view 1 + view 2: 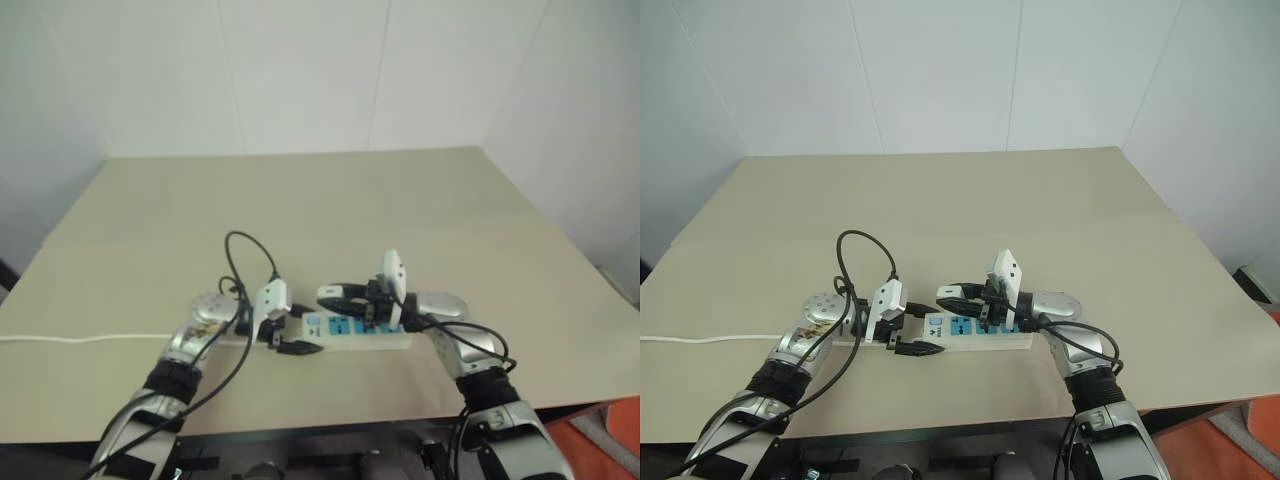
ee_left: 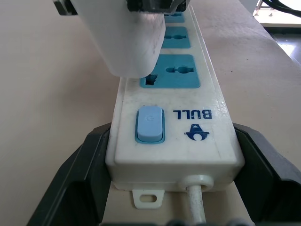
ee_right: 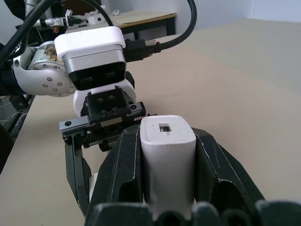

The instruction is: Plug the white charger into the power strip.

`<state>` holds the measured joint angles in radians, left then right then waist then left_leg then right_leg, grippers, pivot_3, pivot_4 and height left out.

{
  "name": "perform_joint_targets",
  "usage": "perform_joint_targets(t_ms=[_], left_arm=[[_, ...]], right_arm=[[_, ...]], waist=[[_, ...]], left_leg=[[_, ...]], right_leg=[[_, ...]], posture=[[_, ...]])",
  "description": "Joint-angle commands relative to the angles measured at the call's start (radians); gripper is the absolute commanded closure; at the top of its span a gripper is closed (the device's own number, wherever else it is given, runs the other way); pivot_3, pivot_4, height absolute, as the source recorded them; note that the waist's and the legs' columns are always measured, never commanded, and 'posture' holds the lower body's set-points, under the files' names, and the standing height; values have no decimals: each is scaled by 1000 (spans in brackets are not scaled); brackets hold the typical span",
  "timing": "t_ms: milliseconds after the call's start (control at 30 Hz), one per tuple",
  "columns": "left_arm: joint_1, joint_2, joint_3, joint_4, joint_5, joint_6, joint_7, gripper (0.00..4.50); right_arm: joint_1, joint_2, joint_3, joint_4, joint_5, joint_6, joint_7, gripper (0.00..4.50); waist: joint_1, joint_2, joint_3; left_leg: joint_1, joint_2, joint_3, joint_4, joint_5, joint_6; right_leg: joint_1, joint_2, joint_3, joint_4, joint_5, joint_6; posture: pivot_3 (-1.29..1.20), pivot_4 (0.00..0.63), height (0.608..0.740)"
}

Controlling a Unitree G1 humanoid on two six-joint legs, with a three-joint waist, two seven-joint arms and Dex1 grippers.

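Observation:
The power strip [image 1: 375,332] lies near the table's front edge, a long white bar with blue sockets [image 2: 175,71] and a blue switch [image 2: 149,124]. My left gripper [image 1: 297,330] is shut on its switch end, one finger [image 2: 82,174] on each long side. My right gripper [image 1: 950,295] comes in from the right, level, shut on the white charger [image 3: 167,155]. The charger's lower end [image 2: 129,42] hangs over the socket nearest the switch and covers part of it. Its prongs are hidden, so I cannot tell whether they are in the socket.
The strip's thin white cord [image 1: 70,338] runs left across the beige table [image 1: 330,210] and off its edge. White walls close the back and sides. The table's front edge lies just behind my wrists.

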<state>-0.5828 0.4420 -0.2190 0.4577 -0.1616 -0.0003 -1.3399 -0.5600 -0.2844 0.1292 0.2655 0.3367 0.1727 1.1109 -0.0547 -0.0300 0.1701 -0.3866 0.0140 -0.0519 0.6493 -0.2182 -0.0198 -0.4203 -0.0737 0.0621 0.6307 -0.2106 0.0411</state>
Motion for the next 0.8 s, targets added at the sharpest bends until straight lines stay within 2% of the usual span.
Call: perform_joint_targets(t_ms=[33,633,800], left_arm=[[5,19,-13,-3,11,10,-18,1231],[4,35,-6,-9,9,17,-22,1231],[4,39,-4,-12,9,17,-22,1231]], right_arm=[[-2,1,-16,-14,14,-26,6,3372],[9,10,13,36,-8,-79,29,3372],[15,-17,7,71,-14,-104,58,3372]], waist=[[0,0,0],[-3,0,0],[-3,0,0]], left_leg=[[0,0,0,0,0,0],[0,0,0,0,0,0],[0,0,0,0,0,0]], right_leg=[[0,0,0,0,0,0],[0,0,0,0,0,0],[0,0,0,0,0,0]], posture=[[0,150,740],[0,150,740],[0,150,740]])
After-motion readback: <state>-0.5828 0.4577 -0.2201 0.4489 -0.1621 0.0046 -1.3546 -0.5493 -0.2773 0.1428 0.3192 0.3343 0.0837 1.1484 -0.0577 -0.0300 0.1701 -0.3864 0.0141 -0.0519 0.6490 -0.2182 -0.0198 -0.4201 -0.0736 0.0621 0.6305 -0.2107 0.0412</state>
